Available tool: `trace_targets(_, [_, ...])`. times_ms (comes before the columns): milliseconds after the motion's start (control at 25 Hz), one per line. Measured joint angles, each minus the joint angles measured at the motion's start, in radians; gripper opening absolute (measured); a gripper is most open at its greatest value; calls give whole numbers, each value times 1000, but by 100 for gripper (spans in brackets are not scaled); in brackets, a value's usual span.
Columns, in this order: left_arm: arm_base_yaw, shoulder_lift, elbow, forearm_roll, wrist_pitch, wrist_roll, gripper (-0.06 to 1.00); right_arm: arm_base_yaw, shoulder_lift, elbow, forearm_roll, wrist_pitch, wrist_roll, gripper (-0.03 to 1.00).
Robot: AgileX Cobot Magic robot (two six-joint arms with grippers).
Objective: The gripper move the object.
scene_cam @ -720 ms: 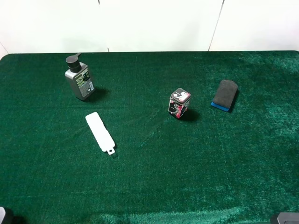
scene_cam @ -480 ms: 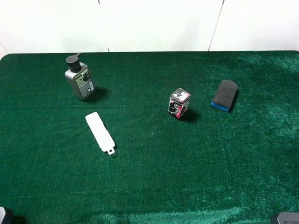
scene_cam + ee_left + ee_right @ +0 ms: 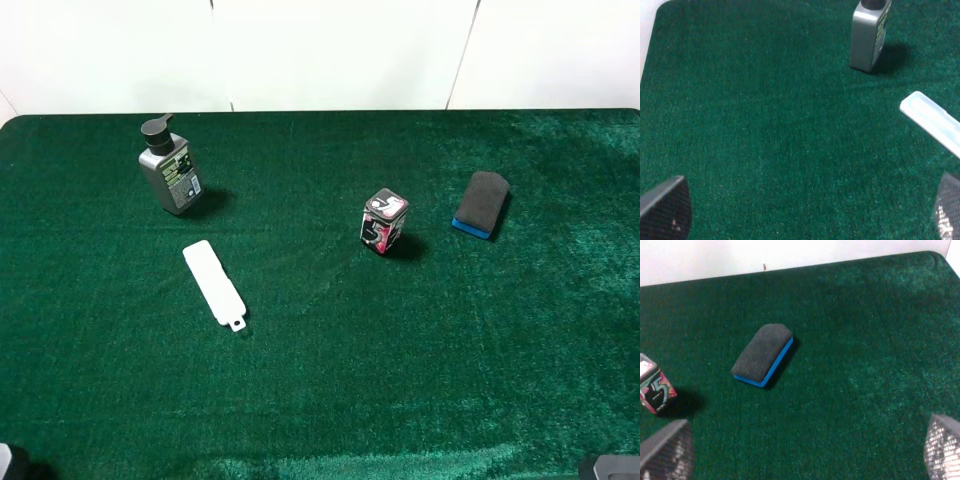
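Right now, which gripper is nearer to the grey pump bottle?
Left. The left gripper faces the grey pump bottle, apart from it. The right gripper sits at the opposite side, facing the blue-backed eraser, with no bottle in its view.

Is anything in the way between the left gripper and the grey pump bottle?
Nothing visible does. Only bare green cloth lies between the open left gripper and the bottle; the white bar lies off to the side.

"5" on the small tin [image 3: 656, 387]
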Motion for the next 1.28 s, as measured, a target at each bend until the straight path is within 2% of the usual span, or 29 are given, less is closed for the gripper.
trace_targets(320, [0, 63, -64, 7, 19, -15, 96, 0, 0, 0, 0, 0, 0, 69])
trace_targets(720, [0, 462, -242, 8, 48, 4, 95, 0, 0, 0, 0, 0, 0, 69])
trace_targets(1280, [0, 1019, -485, 1, 38, 100, 96, 0, 0, 0, 0, 0, 0, 69])
